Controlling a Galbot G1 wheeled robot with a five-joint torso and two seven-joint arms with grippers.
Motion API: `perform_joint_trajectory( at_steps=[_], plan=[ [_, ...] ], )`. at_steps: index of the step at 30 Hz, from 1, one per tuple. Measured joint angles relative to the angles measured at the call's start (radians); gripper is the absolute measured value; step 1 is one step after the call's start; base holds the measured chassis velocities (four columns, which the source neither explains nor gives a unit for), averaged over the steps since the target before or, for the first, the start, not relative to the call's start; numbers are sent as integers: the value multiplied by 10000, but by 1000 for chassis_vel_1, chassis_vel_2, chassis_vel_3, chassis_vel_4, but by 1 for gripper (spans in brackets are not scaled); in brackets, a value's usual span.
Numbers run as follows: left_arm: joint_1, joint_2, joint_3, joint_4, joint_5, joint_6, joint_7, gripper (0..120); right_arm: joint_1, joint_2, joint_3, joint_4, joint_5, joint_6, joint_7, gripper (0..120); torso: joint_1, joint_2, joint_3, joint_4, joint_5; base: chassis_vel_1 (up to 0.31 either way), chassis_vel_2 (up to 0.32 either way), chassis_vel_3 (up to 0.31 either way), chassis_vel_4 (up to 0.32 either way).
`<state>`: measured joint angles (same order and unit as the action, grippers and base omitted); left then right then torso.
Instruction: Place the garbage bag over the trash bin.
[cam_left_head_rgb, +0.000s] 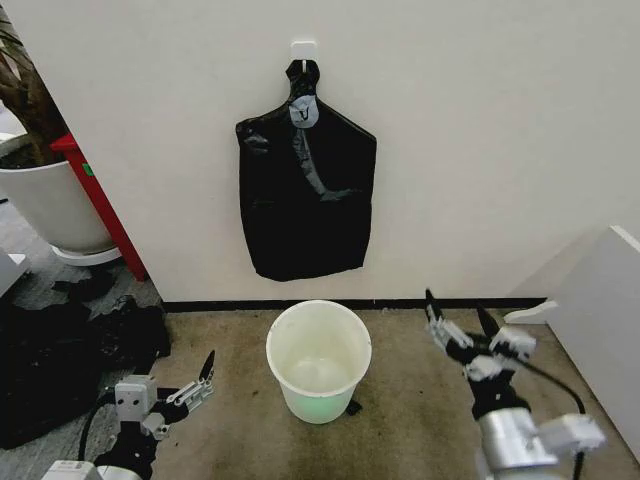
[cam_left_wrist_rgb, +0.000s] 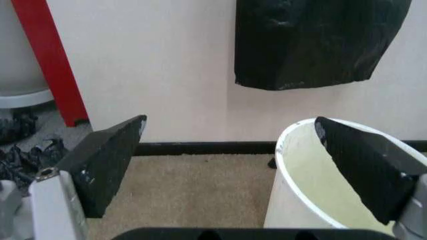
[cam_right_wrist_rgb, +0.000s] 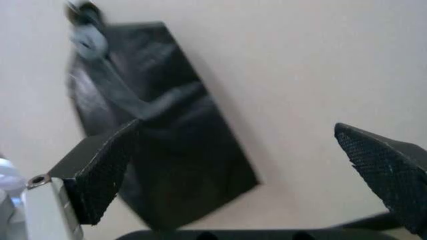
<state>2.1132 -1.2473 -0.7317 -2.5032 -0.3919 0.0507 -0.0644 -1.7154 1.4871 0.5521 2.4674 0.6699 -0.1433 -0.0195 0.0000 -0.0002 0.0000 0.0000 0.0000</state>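
The garbage bag (cam_left_head_rgb: 305, 200) is a glossy black sack hanging flat on the wall from a white hook (cam_left_head_rgb: 303, 48). Directly below it the trash bin (cam_left_head_rgb: 318, 305), a round white bucket, stands upright on the carpet. My left gripper (cam_left_head_rgb: 200, 380) is low, left of the bin, and open with nothing in it. In the left wrist view the bin (cam_left_wrist_rgb: 293, 200) sits close behind one finger and the bag's lower edge (cam_left_wrist_rgb: 320, 40) hangs above. My right gripper (cam_left_head_rgb: 456, 308) is open and raised to the right of the bin. It points at the bag (cam_right_wrist_rgb: 160, 150).
A large white planter (cam_left_head_rgb: 50, 200) and a red post (cam_left_head_rgb: 100, 200) stand at the left wall. Black bundles (cam_left_head_rgb: 60, 350) lie on the floor at the left. A white panel (cam_left_head_rgb: 600, 310) stands at the right. Bare carpet lies around the bin.
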Motion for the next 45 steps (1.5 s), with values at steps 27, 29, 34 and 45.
perform_joint_trajectory(
  at_steps=[27,29,34,45],
  plan=[
    [-100,597,-1076,29,-867,-283,-380,100,6466,-2372,-2168,-2195,8520,-366,2342,100,0,0,0,-1,-1,0,0,0,0],
    [-84,587,-1173,30,-870,-315,-373,100,6760,-2370,-2333,-2440,8549,-366,2386,100,0,0,1,1,-3,0,0,0,0],
    [-65,564,-1278,30,-873,-354,-358,100,8244,-1973,-2981,-3462,8949,-275,2898,100,1,0,1,0,-1,0,0,0,0],
    [36,478,-1433,30,-957,-398,-249,100,10541,-1125,-3690,-4723,9369,-46,3803,100,1,0,1,0,-2,0,0,0,0]
  ],
)
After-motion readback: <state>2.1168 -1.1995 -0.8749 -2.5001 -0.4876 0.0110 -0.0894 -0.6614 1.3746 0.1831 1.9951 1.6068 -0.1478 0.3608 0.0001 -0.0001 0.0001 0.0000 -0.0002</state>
